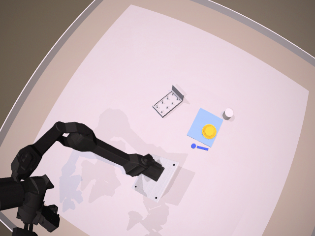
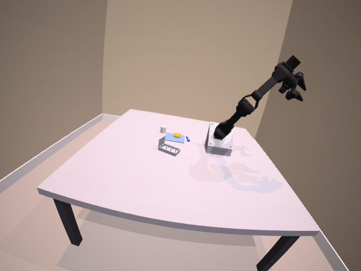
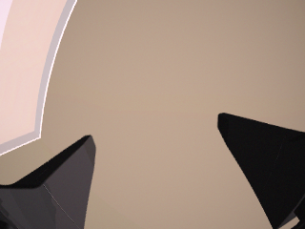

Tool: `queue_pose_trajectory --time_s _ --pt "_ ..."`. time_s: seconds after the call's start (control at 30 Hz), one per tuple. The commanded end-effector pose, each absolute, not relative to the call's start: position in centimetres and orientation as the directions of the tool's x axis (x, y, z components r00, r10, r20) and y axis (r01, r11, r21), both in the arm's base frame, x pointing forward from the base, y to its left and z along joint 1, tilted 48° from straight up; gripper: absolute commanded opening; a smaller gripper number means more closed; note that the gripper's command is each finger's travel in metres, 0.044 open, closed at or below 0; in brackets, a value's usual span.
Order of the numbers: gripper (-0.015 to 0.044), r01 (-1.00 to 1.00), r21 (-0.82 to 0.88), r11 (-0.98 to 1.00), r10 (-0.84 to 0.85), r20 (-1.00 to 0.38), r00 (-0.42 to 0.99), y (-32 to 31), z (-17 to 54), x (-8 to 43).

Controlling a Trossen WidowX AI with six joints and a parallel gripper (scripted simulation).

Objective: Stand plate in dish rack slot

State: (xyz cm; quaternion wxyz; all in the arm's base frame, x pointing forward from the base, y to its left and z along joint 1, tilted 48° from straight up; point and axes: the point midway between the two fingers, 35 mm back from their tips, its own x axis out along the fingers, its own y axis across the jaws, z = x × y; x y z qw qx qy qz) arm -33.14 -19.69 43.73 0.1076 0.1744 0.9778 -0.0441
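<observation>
The yellow plate (image 1: pixel 208 131) (image 2: pixel 177 135) lies flat on a blue mat (image 1: pixel 196 125) (image 2: pixel 170 138). The dish rack (image 1: pixel 157 111) (image 2: pixel 167 152) stands beside the mat, a light tray with a dark rim, short upright pegs in rows and a tall grey panel at one end. No plate stands in it. My gripper (image 2: pixel 304 94) (image 3: pixel 156 131) is wide open and empty, raised high beyond the robot's base, far from plate and rack. The wrist view shows only wall and a corner of the floor between and beside the fingers.
A white cup (image 1: pixel 228 113) (image 2: pixel 163 129) stands just off the mat's corner. A blue spoon (image 1: pixel 203 148) (image 2: pixel 188 139) lies along the mat's side nearest the robot's base (image 1: pixel 165 184) (image 2: pixel 218 150). The rack's tall panel rises at the end toward the cup.
</observation>
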Motion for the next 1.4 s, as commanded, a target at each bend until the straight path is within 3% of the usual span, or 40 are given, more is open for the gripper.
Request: queue_pose_trajectory --time_s 0.0,0.4,0.8,1.07,1.37 --pt "0.0400 0.346 -0.049 0.937 0.327 -0.229 -0.917 -19.9 43.6 -33.1" --pt "0.0400 0.066 -0.109 0.992 0.011 -0.438 -0.899 -31.3 35.4 -29.0" --pt "0.0400 -0.136 -0.173 0.975 -0.219 -0.684 -0.696 -40.5 25.7 -18.9" --pt "0.0400 -0.201 -0.179 0.963 -0.258 -0.832 -0.492 -43.4 19.1 -9.6" --pt "0.0400 -0.228 -0.113 0.967 -0.172 -0.950 -0.260 -42.9 12.3 1.5"
